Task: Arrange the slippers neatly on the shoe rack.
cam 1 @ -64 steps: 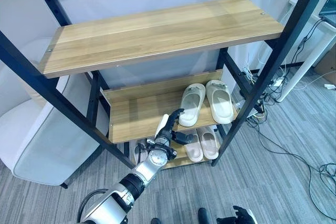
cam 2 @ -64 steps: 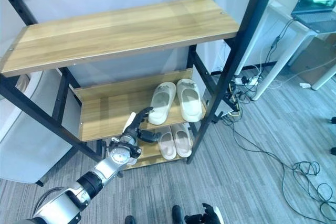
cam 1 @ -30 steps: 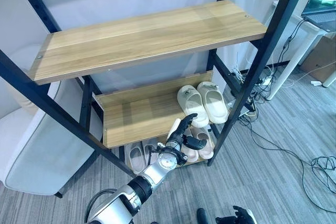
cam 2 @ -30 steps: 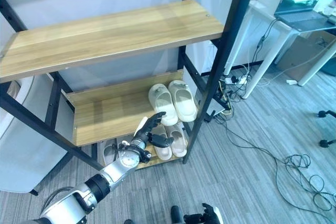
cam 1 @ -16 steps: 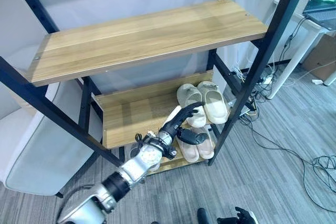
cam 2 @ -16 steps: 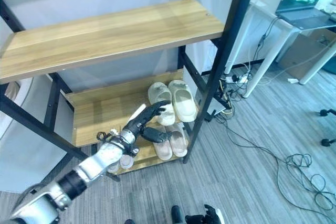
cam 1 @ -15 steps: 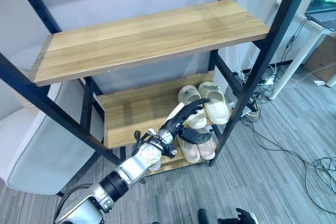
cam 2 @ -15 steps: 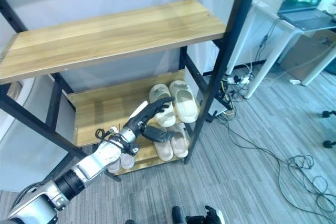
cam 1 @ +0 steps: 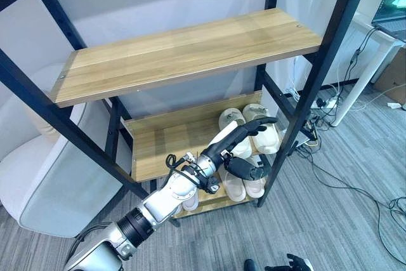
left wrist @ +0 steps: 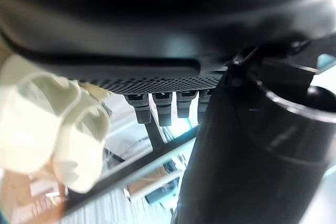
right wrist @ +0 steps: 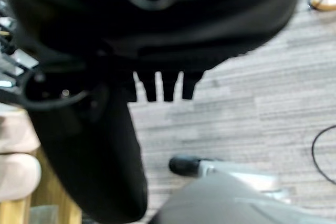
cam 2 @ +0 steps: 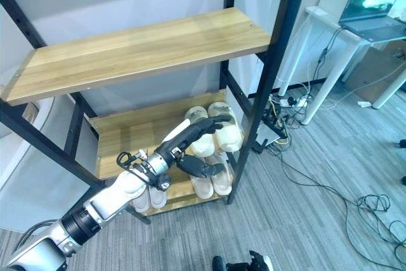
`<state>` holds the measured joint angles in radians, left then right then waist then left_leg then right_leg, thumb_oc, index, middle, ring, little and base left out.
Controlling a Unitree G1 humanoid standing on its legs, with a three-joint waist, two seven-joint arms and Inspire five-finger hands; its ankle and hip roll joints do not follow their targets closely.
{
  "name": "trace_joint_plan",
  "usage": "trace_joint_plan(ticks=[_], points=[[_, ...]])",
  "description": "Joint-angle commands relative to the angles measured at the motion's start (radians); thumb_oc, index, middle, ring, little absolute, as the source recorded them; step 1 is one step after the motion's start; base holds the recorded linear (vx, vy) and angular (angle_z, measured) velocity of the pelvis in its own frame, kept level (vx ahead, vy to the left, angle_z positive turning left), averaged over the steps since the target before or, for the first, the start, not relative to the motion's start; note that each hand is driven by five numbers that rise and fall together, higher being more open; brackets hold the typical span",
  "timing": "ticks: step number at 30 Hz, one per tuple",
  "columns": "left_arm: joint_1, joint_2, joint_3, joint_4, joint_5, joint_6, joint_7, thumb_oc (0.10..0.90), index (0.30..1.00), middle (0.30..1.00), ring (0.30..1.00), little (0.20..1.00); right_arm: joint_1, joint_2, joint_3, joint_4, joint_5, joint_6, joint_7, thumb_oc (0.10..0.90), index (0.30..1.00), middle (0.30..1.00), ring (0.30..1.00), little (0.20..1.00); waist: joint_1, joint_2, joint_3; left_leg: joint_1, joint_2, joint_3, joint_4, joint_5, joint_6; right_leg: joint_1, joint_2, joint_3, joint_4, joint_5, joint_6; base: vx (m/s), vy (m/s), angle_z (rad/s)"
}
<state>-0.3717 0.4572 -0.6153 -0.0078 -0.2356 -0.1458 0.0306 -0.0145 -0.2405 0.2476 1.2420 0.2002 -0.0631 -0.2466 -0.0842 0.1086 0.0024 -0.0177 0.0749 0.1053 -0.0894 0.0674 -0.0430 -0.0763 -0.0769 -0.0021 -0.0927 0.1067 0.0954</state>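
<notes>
Left hand [cam 1: 244,136]: fingers straight, spread over cream slippers [cam 1: 266,136], holding nothing
Advice: nudge pair square to shelf [cam 1: 158,147] edge

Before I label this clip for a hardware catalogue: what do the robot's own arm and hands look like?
The left arm is silver-grey with black joint bands, ending in a dark left hand with black fingers and a white cover along the back. The right hand is dark too, at the bottom edge of the left eye view.
</notes>
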Motion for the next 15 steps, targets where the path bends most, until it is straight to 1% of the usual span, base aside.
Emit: trace_joint_plan(ticks=[1, 3, 4, 9, 11, 12, 13, 15], points=[[0.021, 0.076, 0.193, -0.138, -0.106, -0.116, -0.025, 0.8, 0.9, 0.9, 0.9, 0.9, 0.019, 0.087, -0.004, 0.018, -0.024, 0.001, 0.02, 0.8, 0.9, 0.9, 0.9, 0.9, 0.052, -0.092, -0.04, 0.021, -0.02, -0.046, 0.002, -0.095, -0.026, 0.046, -0.017, -0.1, 0.005, -0.086, 0.056, -0.03, 0.031, 0.09], [0.025, 0.078, 0.195, -0.142, -0.107, -0.115, -0.026, 0.8, 0.9, 0.9, 0.9, 0.9, 0.02, 0.088, -0.003, 0.018, -0.024, 0.001, 0.02, 0.8, 0.9, 0.9, 0.9, 0.9, 0.05, -0.092, -0.04, 0.022, -0.02, -0.046, 0.002, -0.095, -0.026, 0.046, -0.017, -0.1, 0.005, -0.086, 0.056, -0.02, 0.021, 0.14], [0.078, 0.107, 0.222, -0.155, -0.086, -0.114, -0.034, 0.8, 0.9, 0.9, 0.9, 0.9, 0.022, 0.093, -0.007, 0.023, -0.031, 0.006, 0.028, 0.8, 0.9, 0.9, 0.9, 0.9, 0.062, -0.099, -0.045, 0.024, -0.019, -0.051, 0.002, -0.096, -0.026, 0.051, -0.017, -0.105, 0.005, -0.087, 0.056, -0.05, 0.034, 0.16], [0.245, 0.133, 0.294, -0.109, -0.037, -0.099, -0.028, 0.8, 0.9, 0.9, 0.9, 0.9, 0.021, 0.098, -0.007, 0.025, -0.044, 0.008, 0.032, 0.8, 0.9, 0.9, 0.9, 0.9, 0.092, -0.122, -0.049, 0.024, -0.021, -0.069, 0.002, -0.093, -0.024, 0.059, -0.017, -0.121, 0.005, -0.083, 0.055, -0.06, 0.013, 0.11], [0.342, 0.145, 0.31, -0.096, -0.079, -0.093, -0.056, 0.8, 0.9, 0.9, 0.9, 0.9, 0.015, 0.098, 0.001, 0.021, -0.057, 0.008, 0.034, 0.8, 0.9, 0.9, 0.9, 0.9, 0.111, -0.132, -0.047, 0.021, -0.022, -0.075, 0.002, -0.089, -0.022, 0.058, -0.019, -0.126, 0.005, -0.078, 0.055, -0.07, 0.011, 0.12], [0.344, 0.145, 0.311, -0.097, -0.079, -0.093, -0.057, 0.8, 0.9, 0.9, 0.9, 0.9, 0.015, 0.098, 0.001, 0.021, -0.057, 0.008, 0.034, 0.8, 0.9, 0.9, 0.9, 0.9, 0.111, -0.132, -0.047, 0.021, -0.022, -0.075, 0.002, -0.089, -0.022, 0.058, -0.019, -0.126, 0.005, -0.078, 0.055, -0.04, 0.011, 0.05], [0.388, 0.141, 0.312, -0.095, -0.119, -0.086, -0.081, 0.8, 0.9, 0.9, 0.9, 0.9, 0.01, 0.099, 0.006, 0.022, -0.069, 0.009, 0.033, 0.8, 0.9, 0.9, 0.9, 0.9, 0.119, -0.135, -0.047, 0.022, -0.023, -0.076, 0.002, -0.088, -0.021, 0.059, -0.019, -0.127, 0.005, -0.076, 0.055, -0.02, 0.016, 0.03], [0.446, 0.163, 0.306, -0.102, -0.125, -0.08, -0.118, 0.8, 0.9, 0.9, 0.9, 0.9, 0.014, 0.106, 0.014, 0.023, -0.087, 0.008, 0.035, 0.8, 0.9, 0.9, 0.9, 0.9, 0.126, -0.137, -0.048, 0.025, -0.025, -0.078, 0.002, -0.089, -0.018, 0.064, -0.019, -0.129, 0.005, -0.076, 0.054, -0.03, 0.017, 0.04]])
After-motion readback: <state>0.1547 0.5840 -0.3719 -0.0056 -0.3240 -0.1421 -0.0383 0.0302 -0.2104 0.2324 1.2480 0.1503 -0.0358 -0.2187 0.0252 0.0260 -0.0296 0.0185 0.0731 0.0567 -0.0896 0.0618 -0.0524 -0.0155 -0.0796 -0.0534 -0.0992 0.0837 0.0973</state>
